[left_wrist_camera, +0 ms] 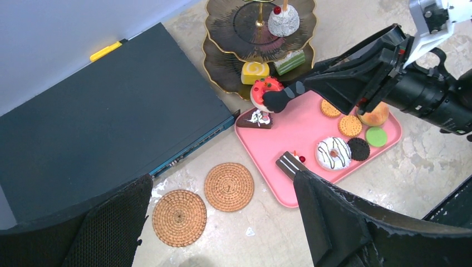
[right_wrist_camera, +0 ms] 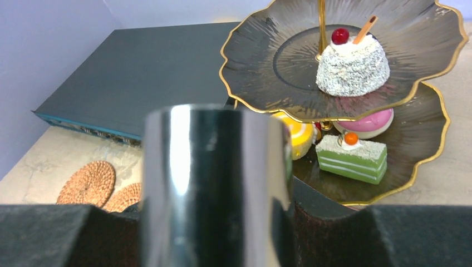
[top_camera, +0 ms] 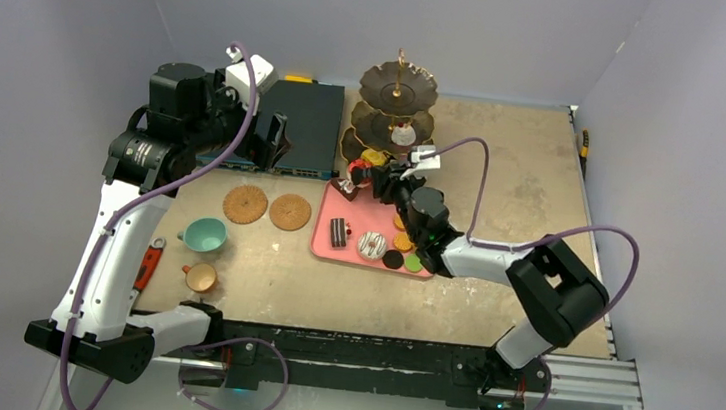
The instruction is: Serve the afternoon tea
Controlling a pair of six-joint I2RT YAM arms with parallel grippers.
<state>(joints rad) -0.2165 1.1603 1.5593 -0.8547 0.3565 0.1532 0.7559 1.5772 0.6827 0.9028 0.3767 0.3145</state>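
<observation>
My right gripper is shut on the black tongs, whose shiny bend fills the right wrist view. The tong tips pinch a red toy cake just above the far left corner of the pink tray, beside the three-tier stand. On the stand sit a white domed cake, a green slice, a yellow roll and a pink macaron. My left gripper hangs open high above two woven coasters. The teal cup and tan cup stand near left.
A donut, a chocolate slice, cookies and a green macaron lie on the tray. A flat dark blue box lies at the back left. An orange-handled tool rests by the left arm.
</observation>
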